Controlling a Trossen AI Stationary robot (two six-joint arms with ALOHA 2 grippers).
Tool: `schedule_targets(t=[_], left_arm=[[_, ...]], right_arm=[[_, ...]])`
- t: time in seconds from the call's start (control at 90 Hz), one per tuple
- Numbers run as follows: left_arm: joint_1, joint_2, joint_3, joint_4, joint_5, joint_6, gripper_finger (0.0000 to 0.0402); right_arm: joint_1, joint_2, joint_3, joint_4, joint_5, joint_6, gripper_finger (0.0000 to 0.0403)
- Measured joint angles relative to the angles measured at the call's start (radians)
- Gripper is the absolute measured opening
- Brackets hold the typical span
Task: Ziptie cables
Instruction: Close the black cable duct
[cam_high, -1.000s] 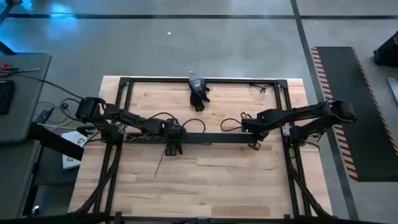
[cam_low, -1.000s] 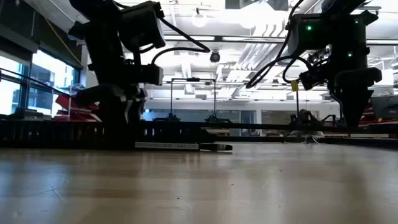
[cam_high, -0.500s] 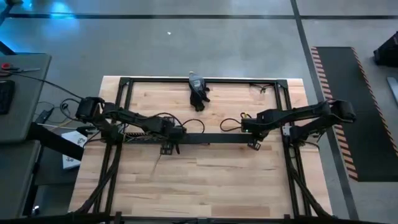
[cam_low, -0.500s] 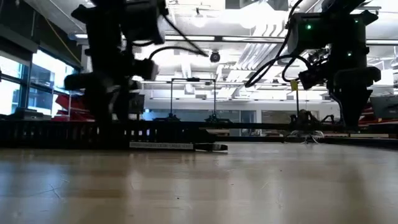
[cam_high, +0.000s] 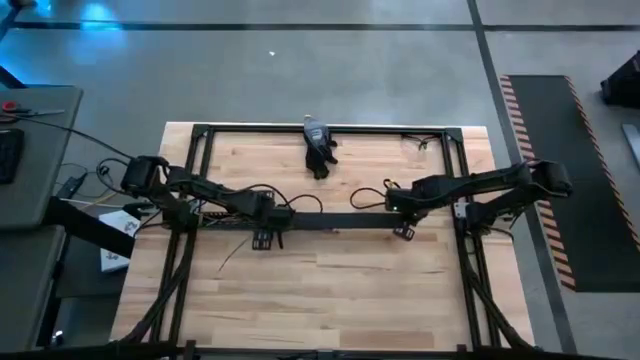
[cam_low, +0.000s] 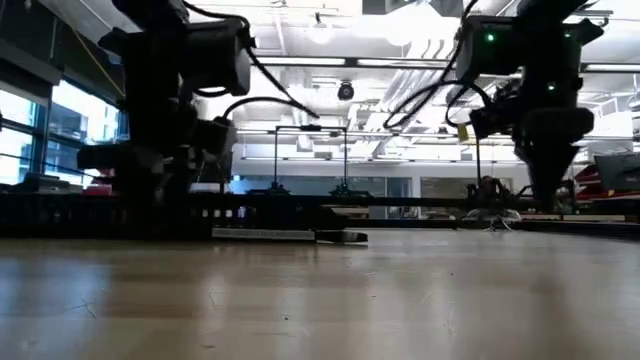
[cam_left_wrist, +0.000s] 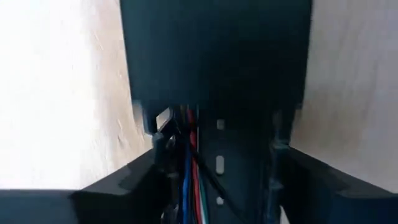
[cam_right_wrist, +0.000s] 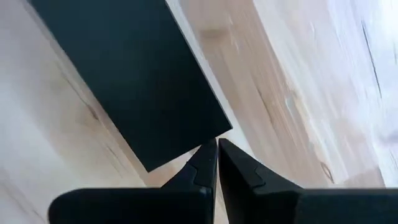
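From above, my left gripper (cam_high: 263, 238) sits left of middle on the long black duct (cam_high: 330, 222); my right gripper (cam_high: 402, 231) sits right of middle.

My left wrist view shows the cables (cam_left_wrist: 189, 180) low in the middle, inside the duct. They look thin and floppy, so I'd grab them bunched. That pincer is open.

In the right wrist view, that pincer is pressed together, holding nothing.

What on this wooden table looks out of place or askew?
A thin dark zip tie tail sticks out slanted over the wooden table from the long black duct. Thin coloured wires run inside that duct by the left gripper.
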Motion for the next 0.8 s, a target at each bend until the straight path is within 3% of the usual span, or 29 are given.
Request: schedule_targets(t=[0.178,0.522,0.8], left_arm=[[0.006,0.0,-0.002,-0.008,-0.032,0.001,0.0201],[0.005,0.002,0.068,-0.045,-0.04,-0.005,0.0295],[0.013,0.0,0.112,-0.2,-0.04,-0.023,0.0309]], right_arm=[[-0.001,0.001,-0.004,0.067,-0.013,-0.013,0.0],[0.0,0.0,0.0,-0.034,-0.014,0.005,0.0],[0.0,0.0,0.0,-0.04,-0.012,-0.005,0.0]])
